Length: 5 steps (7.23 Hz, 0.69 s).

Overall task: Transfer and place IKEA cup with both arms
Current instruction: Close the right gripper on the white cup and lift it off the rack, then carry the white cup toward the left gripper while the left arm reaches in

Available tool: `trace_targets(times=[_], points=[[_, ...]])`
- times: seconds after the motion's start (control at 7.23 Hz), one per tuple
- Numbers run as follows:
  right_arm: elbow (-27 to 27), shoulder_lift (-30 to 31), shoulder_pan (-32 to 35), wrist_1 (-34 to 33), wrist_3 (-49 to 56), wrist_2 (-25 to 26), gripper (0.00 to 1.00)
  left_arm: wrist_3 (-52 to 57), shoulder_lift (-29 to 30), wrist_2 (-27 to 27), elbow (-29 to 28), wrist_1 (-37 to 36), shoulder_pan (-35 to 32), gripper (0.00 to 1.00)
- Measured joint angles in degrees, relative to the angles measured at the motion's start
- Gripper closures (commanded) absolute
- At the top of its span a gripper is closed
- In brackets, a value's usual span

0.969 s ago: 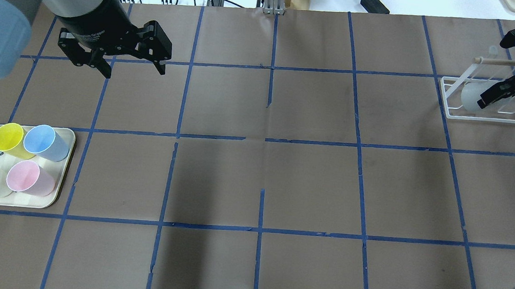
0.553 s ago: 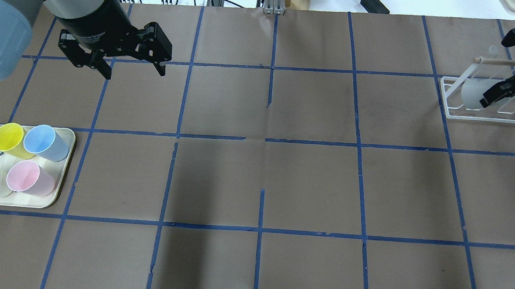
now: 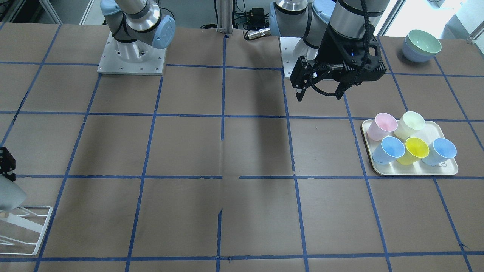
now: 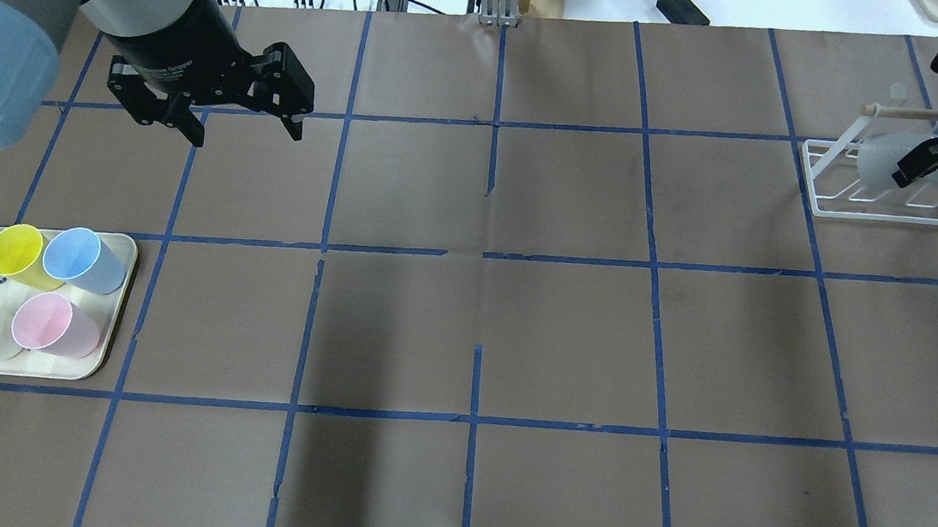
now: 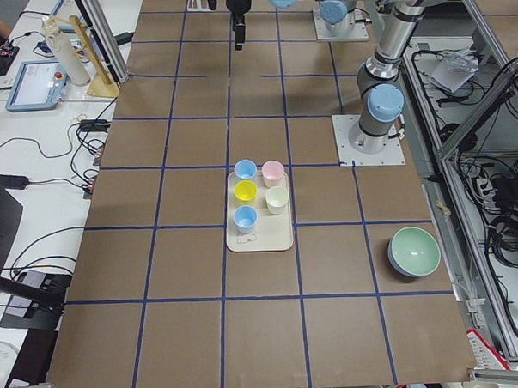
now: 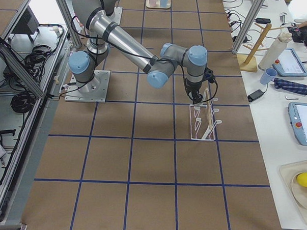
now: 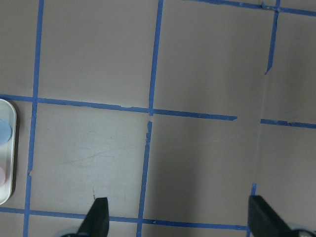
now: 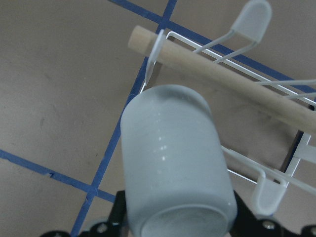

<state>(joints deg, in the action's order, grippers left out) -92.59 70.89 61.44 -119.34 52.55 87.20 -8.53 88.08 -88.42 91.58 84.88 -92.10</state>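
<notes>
The pale grey IKEA cup (image 8: 175,163) is upside down between the fingers of my right gripper (image 4: 917,165), just above the white wire rack (image 4: 887,209) with its wooden dowel at the table's far right. In the overhead view the cup (image 4: 875,161) is partly hidden by the fingers. In the front-facing view the cup (image 3: 7,192) is cut off by the left edge. My left gripper (image 4: 241,125) is open and empty, and hovers over bare table at the far left; it also shows in the front-facing view (image 3: 320,96).
A cream tray (image 4: 111,332) at the near left holds several upright coloured cups: blue, yellow, pink and pale green. Stacked green and blue bowls (image 3: 421,45) stand beside the left arm's base. Blue tape lines grid the brown table.
My right gripper has moved with the cup up and toward the far right, away from the rack's base. The left arm has barely moved.
</notes>
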Motion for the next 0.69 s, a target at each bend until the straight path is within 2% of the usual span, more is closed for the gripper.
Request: trace_targets(times=[0.28,0.69], points=[[0.15,1.36,0.00,1.01,0.07,0.72,0.90,0.00,-0.04,0.05,0.10,-0.05,0.00,0.00],[0.33,3.01,0.00,2.43,0.15,1.79,0.89,0.22,-0.08,3.03,0.31,0.22,0.35,0.00]])
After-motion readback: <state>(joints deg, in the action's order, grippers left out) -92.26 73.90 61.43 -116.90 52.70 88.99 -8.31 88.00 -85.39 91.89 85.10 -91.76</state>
